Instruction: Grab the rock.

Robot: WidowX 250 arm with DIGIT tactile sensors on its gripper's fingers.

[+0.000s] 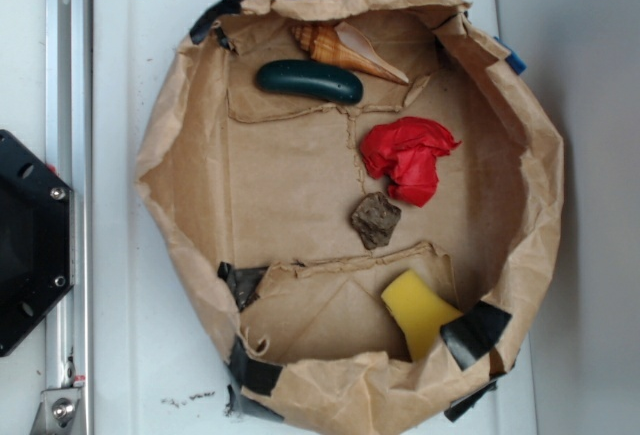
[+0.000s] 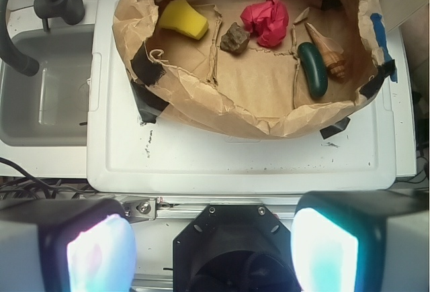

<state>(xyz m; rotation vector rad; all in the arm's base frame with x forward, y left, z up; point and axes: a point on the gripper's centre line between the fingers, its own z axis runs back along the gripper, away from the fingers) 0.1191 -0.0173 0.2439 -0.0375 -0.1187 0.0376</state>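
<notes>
Your gripper was spread wide, empty and well short of the bag, so you needed to clear its rim and drop straight onto the rock, just beside the cloth.

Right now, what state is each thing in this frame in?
Rough brown-grey rock: loose on the paper floor, ungrasped.
Crumpled red cloth wad: bunched, beside the rock.
Dark green oblong pebble: lying flat.
Striped tan seashell: on its side.
Yellow sponge wedge: against the wall.
Brown paper basin: rim rolled, taped.
End effector: open, empty.
</notes>
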